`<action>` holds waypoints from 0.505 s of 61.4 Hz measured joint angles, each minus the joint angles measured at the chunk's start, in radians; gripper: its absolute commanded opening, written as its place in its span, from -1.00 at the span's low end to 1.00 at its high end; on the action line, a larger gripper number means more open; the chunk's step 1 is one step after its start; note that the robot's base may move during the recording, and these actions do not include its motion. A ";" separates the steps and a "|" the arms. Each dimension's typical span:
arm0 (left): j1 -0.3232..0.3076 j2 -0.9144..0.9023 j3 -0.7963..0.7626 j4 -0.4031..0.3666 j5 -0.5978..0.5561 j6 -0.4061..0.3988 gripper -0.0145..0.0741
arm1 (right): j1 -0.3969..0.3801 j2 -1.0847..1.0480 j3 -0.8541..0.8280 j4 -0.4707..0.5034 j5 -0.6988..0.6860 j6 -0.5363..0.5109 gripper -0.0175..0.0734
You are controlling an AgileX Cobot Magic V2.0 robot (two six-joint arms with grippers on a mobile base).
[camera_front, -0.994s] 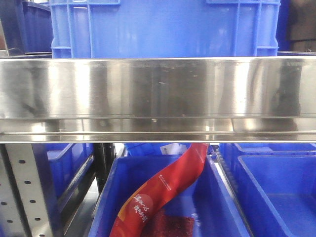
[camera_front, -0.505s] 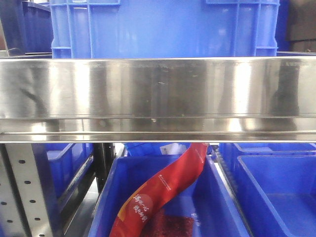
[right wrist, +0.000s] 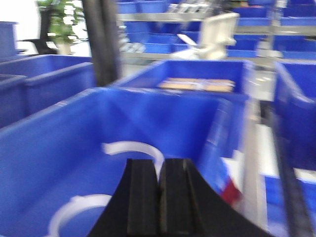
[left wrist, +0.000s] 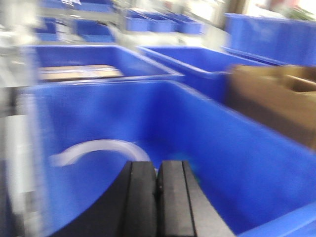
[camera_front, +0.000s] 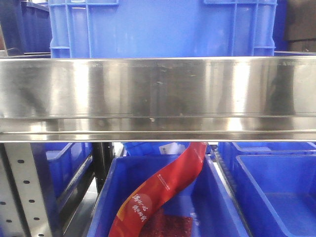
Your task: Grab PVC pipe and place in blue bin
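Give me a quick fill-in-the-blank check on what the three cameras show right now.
1. In the left wrist view, the left gripper has its jaws ____.
2. In the right wrist view, the bin below the right gripper holds ____ curved white pipe pieces.
3. In the front view, the red packet leans inside a bin coloured ____.
4. The shelf edge across the front view is made of shiny ____.

Missing words: shut; two; blue; metal
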 measured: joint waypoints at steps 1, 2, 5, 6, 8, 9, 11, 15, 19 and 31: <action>0.015 -0.014 0.019 0.000 -0.008 0.000 -0.92 | -0.016 -0.014 0.018 0.000 -0.002 0.003 -0.98; 0.025 -0.035 0.047 0.000 -0.019 0.000 -0.92 | -0.027 -0.023 0.030 0.000 -0.004 0.005 -0.98; 0.067 -0.084 0.109 0.000 -0.033 0.000 -0.92 | -0.063 -0.057 0.071 0.000 -0.015 0.007 -0.98; 0.077 -0.105 0.134 0.000 -0.037 0.000 -0.92 | -0.078 -0.072 0.089 0.000 -0.021 0.010 -0.98; 0.102 -0.133 0.177 0.000 -0.042 0.000 -0.92 | -0.100 -0.098 0.120 0.000 -0.033 0.011 -0.98; 0.116 -0.153 0.195 0.000 -0.045 0.000 -0.92 | -0.109 -0.108 0.133 -0.002 -0.039 0.011 -0.98; 0.134 -0.181 0.237 0.000 -0.049 0.000 -0.92 | -0.123 -0.129 0.160 -0.002 -0.053 0.012 -0.98; 0.175 -0.259 0.320 0.000 -0.063 0.000 -0.92 | -0.152 -0.186 0.245 -0.002 -0.099 0.014 -0.98; 0.200 -0.321 0.395 0.000 -0.084 0.000 -0.92 | -0.162 -0.231 0.323 -0.002 -0.142 0.014 -0.98; 0.261 -0.502 0.586 0.000 -0.143 0.000 -0.92 | -0.164 -0.349 0.530 -0.002 -0.201 0.014 -0.98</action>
